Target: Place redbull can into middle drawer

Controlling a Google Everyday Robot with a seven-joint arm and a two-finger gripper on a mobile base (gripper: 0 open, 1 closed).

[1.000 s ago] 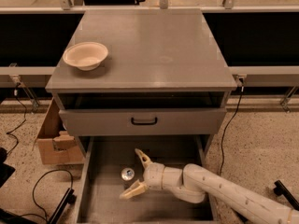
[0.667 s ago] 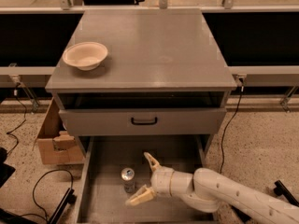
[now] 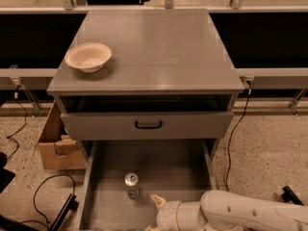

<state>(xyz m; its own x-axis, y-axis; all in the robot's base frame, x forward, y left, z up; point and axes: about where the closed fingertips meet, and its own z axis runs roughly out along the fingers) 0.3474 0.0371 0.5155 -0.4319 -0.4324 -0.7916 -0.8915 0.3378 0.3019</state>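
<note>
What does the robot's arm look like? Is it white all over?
Mostly. The arm is smooth, rounded and white, with small dark dots along it. Its gripper, low over the front of the middle drawer, has pointed cream fingers.

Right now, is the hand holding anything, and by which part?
Nothing. The hand is open, right of the can, which stands free in the drawer.

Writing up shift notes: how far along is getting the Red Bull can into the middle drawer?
Done: the redbull can stands upright on the floor of the middle drawer. In hand: nothing. The gripper sits apart from the can near the drawer's front, jaws open. Left: probably only pulling the arm clear.
</note>
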